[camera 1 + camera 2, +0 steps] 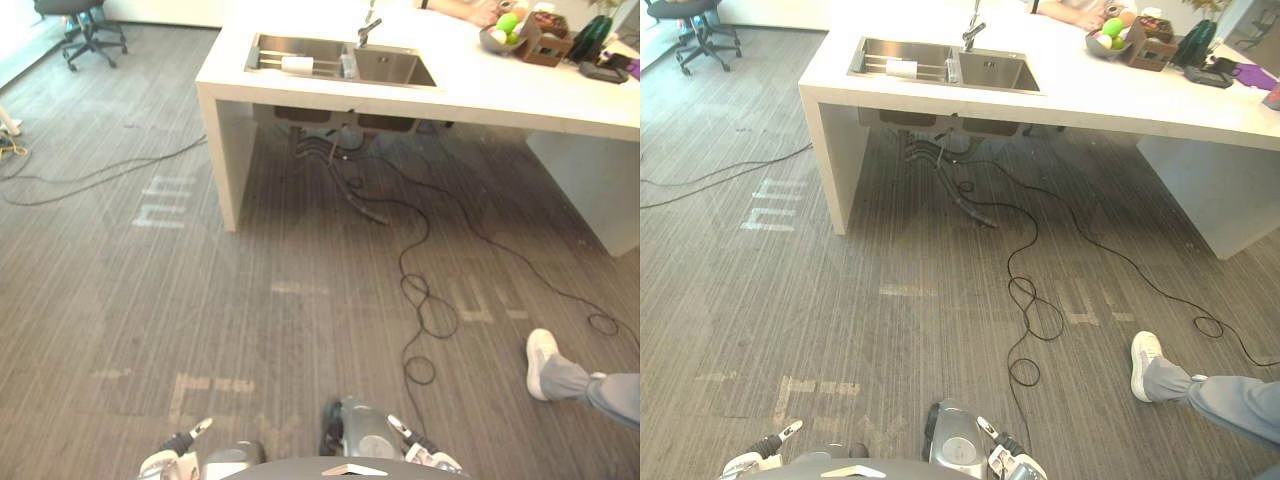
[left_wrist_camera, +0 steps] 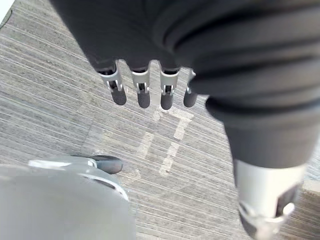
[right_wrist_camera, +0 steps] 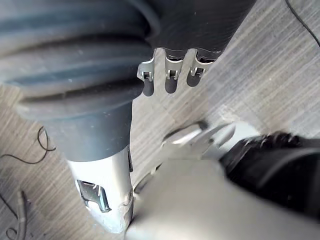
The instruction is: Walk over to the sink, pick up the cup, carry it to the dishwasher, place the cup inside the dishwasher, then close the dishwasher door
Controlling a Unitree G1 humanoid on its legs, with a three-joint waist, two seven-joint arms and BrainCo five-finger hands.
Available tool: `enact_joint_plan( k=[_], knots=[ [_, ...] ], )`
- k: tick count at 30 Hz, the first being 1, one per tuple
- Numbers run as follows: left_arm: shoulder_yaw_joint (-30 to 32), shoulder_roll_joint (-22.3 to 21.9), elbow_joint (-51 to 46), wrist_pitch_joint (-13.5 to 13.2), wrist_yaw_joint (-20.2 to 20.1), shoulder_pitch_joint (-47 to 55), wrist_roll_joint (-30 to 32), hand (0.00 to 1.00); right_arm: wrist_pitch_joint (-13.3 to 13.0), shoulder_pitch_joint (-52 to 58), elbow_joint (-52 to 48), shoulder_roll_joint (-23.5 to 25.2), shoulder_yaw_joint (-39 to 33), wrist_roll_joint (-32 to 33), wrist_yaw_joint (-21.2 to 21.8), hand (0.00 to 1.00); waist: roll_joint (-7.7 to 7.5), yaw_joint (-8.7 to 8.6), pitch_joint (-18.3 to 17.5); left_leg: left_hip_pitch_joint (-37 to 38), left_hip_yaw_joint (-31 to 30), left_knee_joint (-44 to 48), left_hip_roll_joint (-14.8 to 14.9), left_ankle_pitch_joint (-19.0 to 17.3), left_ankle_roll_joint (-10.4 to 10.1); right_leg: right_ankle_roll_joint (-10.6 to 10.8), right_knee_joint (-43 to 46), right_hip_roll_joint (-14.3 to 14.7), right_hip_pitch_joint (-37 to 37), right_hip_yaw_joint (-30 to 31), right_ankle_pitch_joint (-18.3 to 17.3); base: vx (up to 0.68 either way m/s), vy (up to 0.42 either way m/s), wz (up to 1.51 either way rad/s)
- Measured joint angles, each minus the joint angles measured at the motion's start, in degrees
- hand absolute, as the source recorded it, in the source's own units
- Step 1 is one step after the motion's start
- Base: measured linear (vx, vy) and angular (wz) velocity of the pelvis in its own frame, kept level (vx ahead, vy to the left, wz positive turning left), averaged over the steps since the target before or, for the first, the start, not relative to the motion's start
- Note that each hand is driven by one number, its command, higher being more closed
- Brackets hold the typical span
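Since the small white cup (image 1: 297, 65) lies in the steel sink's (image 1: 400, 68) left basin near the white counter's (image 1: 520, 100) left end, and left hand (image 2: 142, 92) and right hand (image 3: 172, 80) hang straight-fingered, empty, approach squarely.

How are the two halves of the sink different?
The left basin looks wider than the right basin. The left basin has bars across it with the white cup lying on them; the right basin shows bare steel. Both are steel, set in the white counter.
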Motion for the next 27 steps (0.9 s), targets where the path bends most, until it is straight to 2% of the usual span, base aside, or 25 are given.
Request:
enact_joint_plan(
  k=[1,3,4,5,6,7,8,9,10,11,12,13,14,15,16,17,18,19,20,21,22,23,26,27],
  knots=[
    [-1.9,-0.5,-3.2,-1.1,0.0,-0.2,0.0,0.0,-0.5,0.5,0.0,0.6,-0.5,0.0,-0.2,0.0,-0.64,-0.14,0.6,0.3,-0.6,0.3,-0.3,-0.7,-0.8,0.8,-5.3,-1.0,-0.7,0.1,1.6,0.23,-0.179,0.34],
    [-3.7,-1.3,-6.2,-2.1,-0.1,-0.7,-0.1,0.0,-0.4,0.8,-0.2,1.4,-0.9,-0.2,-0.1,0.0,-1.6,-0.26,1.7,1.8,-1.5,1.7,-0.7,-3.5,-2.4,1.0,-4.6,-2.8,-1.5,0.3,1.5,0.31,-0.283,0.22],
    [-3.8,-1.7,-8.2,-2.4,0.2,-0.8,-0.3,0.0,-0.1,1.5,-0.2,1.6,-1.2,-0.2,-0.1,0.0,-2.09,-0.33,1.5,3.7,-2.2,2.7,-0.7,-6.0,-3.5,1.1,-3.7,-3.3,-0.6,0.5,0.5,0.49,-0.391,0.08],
    [-4.0,-2.6,-9.9,-2.8,0.4,-1.4,-0.9,0.0,0.6,1.5,-0.2,1.2,-2.2,0.1,-0.2,0.0,-1.27,-0.53,1.5,4.9,-3.6,3.9,0.5,-8.3,-3.6,-0.2,0.4,-2.6,-1.2,0.4,4.4,0.48,-0.325,0.06],
    [-4.2,-3.4,-10.7,-3.1,0.6,-1.6,-1.3,0.0,0.8,1.4,-0.2,0.8,-2.5,0.5,-0.2,0.0,0.23,-0.81,1.1,4.9,-3.8,4.2,1.8,-9.3,-3.6,-0.3,3.0,-1.9,-2.2,-0.2,4.4,0.54,-0.316,0.0],
    [-5.2,-4.9,-12.0,-3.6,1.1,-1.5,-1.3,0.0,0.9,1.3,-0.4,-0.2,-2.7,1.9,-0.2,0.0,3.29,-1.35,-0.3,4.9,-4.2,4.1,4.5,-11.1,-2.7,-0.5,5.9,0.5,-3.9,-0.9,4.2,0.58,-0.301,-0.02],
    [-6.2,-6.0,-12.4,-4.2,1.8,-1.7,-1.3,0.0,1.4,1.1,-0.2,-1.2,-3.0,3.7,-0.2,0.0,5.64,-1.59,-1.3,4.3,-5.7,6.9,6.0,-10.1,-2.4,-2.4,7.1,2.5,-4.4,-2.6,3.6,0.59,-0.313,-0.06],
    [-6.2,-6.2,-12.6,-4.6,2.0,-2.1,-1.2,0.0,1.9,0.8,0.1,-1.3,-3.2,4.5,-0.3,0.0,5.49,-1.44,-1.2,3.0,-4.9,10.1,6.3,-8.9,-3.8,-4.1,7.8,2.5,-4.4,-3.0,3.0,0.58,-0.333,-0.11],
    [-6.2,-6.4,-13.5,-5.5,2.5,-2.0,-1.2,0.0,2.2,0.8,0.8,-1.4,-3.3,5.6,-0.2,0.0,4.75,-1.3,-1.5,-0.1,-4.6,18.0,6.5,-5.2,-7.4,-5.8,8.7,2.3,-3.4,-3.0,1.6,0.54,-0.324,-0.1],
    [-6.2,-6.8,-14.7,-6.9,3.3,-2.0,-1.1,0.0,2.2,1.1,0.8,-1.6,-3.0,5.2,0.2,0.0,4.71,-1.37,-1.5,-3.6,-3.9,27.2,7.3,0.0,-13.2,-7.1,8.9,2.2,-1.0,-3.1,-0.4,0.53,-0.311,-0.05],
    [-6.3,-7.1,-15.5,-7.6,4.0,-1.9,-0.8,0.0,2.0,1.3,0.8,-1.6,-2.9,3.8,0.6,0.0,4.9,-1.43,-1.4,-5.8,-3.2,32.6,8.2,3.3,-14.7,-7.3,8.7,2.3,0.5,-3.1,-1.6,0.53,-0.253,0.13],
    [-6.6,-7.6,-18.0,-8.7,5.3,-1.6,-0.1,0.0,1.7,1.0,0.7,-1.9,-2.6,1.7,1.4,0.0,5.49,-1.57,-1.0,-11.2,-0.9,45.1,11.1,6.4,-13.7,-8.0,7.1,3.3,4.1,-3.6,-3.1,0.43,-0.181,0.17],
    [-6.7,-7.7,-19.8,-9.1,5.8,-1.4,-0.1,0.0,1.7,0.9,0.8,-2.3,-2.5,0.5,1.5,0.0,5.98,-1.43,-0.9,-13.7,0.4,50.7,12.4,5.4,-12.1,-8.2,5.9,3.8,6.1,-3.8,-3.5,0.51,-0.187,0.19],
    [-6.6,-7.7,-23.5,-9.5,7.2,-1.2,-0.1,0.0,1.6,0.8,0.8,-3.3,-2.0,-0.9,1.6,0.0,6.65,-1.33,-0.5,-17.9,1.9,56.8,13.3,2.1,-9.9,-7.9,3.4,4.7,10.3,-4.6,-3.8,0.44,-0.151,0.06],
    [-6.5,-7.6,-27.5,-9.8,8.2,-1.2,-0.2,0.0,1.6,0.0,0.8,-4.0,-2.0,-0.4,1.5,0.0,7.08,-0.86,-0.5,-21.3,3.3,55.7,13.0,-0.7,-9.1,-7.3,1.4,5.4,13.1,-4.9,-4.0,0.46,-0.143,-0.09],
    [-6.5,-7.5,-31.3,-10.4,9.1,-1.2,-0.2,0.0,1.5,-1.2,0.8,-4.4,-1.8,0.4,1.6,0.0,7.22,0.2,-0.5,-23.7,5.3,49.4,12.1,-2.6,-8.3,-7.2,-0.1,5.7,14.8,-4.7,-4.4,0.34,-0.097,-0.22],
    [-6.5,-7.5,-33.1,-10.7,9.1,-1.2,-0.2,0.0,1.3,-1.7,0.7,-4.4,-1.7,0.7,1.6,0.0,7.2,0.7,-0.5,-24.6,6.1,45.0,11.5,-3.0,-7.7,-7.2,-0.8,5.8,15.5,-4.4,-4.6,0.33,-0.047,-0.28],
    [-6.5,-7.6,-36.4,-10.7,9.2,-1.2,-0.2,0.0,0.6,-2.5,0.2,-4.4,-1.0,1.2,1.7,0.0,7.06,1.34,-0.4,-25.7,6.3,34.0,9.4,-2.9,-7.1,-7.1,-1.7,5.7,16.7,-3.9,-4.7,0.27,-0.006,-0.2],
    [-6.4,-7.7,-37.7,-10.8,9.2,-1.2,-0.2,0.0,0.4,-3.0,-0.2,-4.3,-0.9,1.4,1.6,0.0,6.96,1.67,-0.3,-25.9,6.0,27.9,8.3,-2.3,-6.9,-7.0,-1.9,5.7,17.3,-3.5,-4.8,0.44,0.044,-0.32],
    [-6.4,-8.1,-40.0,-10.8,9.6,-1.1,-0.2,0.0,0.1,-3.0,-1.5,-4.1,-0.1,1.4,1.6,0.0,6.77,2.41,-0.1,-25.7,4.1,14.6,6.3,0.6,-7.2,-6.6,-2.2,5.5,18.9,-2.4,-5.7,0.38,0.069,-0.33],
    [-6.2,-8.3,-41.0,-10.8,9.9,-0.9,-0.2,0.0,-0.2,-3.0,-1.9,-4.1,0.1,1.4,1.6,0.0,6.66,2.56,0.0,-25.7,3.0,10.5,5.9,1.9,-7.4,-6.2,-2.3,5.4,19.7,-1.8,-6.2,0.47,0.127,-0.48],
    [-5.8,-8.7,-42.9,-10.7,10.6,-0.6,-0.2,0.0,-0.4,-2.6,-2.2,-3.5,0.0,1.6,1.5,0.0,6.27,2.92,0.3,-25.4,1.4,4.2,5.5,3.4,-7.7,-4.8,-2.9,5.0,22.2,-1.0,-7.4,0.4,0.166,-0.34],
    [-5.9,-8.8,-43.0,-10.6,11.1,-0.9,-0.1,0.0,0.0,0.1,-2.3,-3.5,-0.4,2.2,1.6,0.0,6.43,2.97,0.2,-23.9,5.7,4.4,6.2,4.0,-7.1,-2.0,-2.5,4.7,27.1,0.1,-11.0,0.45,0.263,-0.23],
    [-6.0,-8.9,-43.0,-10.6,11.1,-0.7,-0.1,0.0,0.6,2.2,-3.5,-4.1,-0.4,2.2,1.7,0.0,8.11,2.78,-0.8,-22.4,8.8,3.9,7.3,4.7,-5.6,-0.6,-2.2,5.6,29.1,0.3,-13.3,0.48,0.35,-0.09]
  ],
)
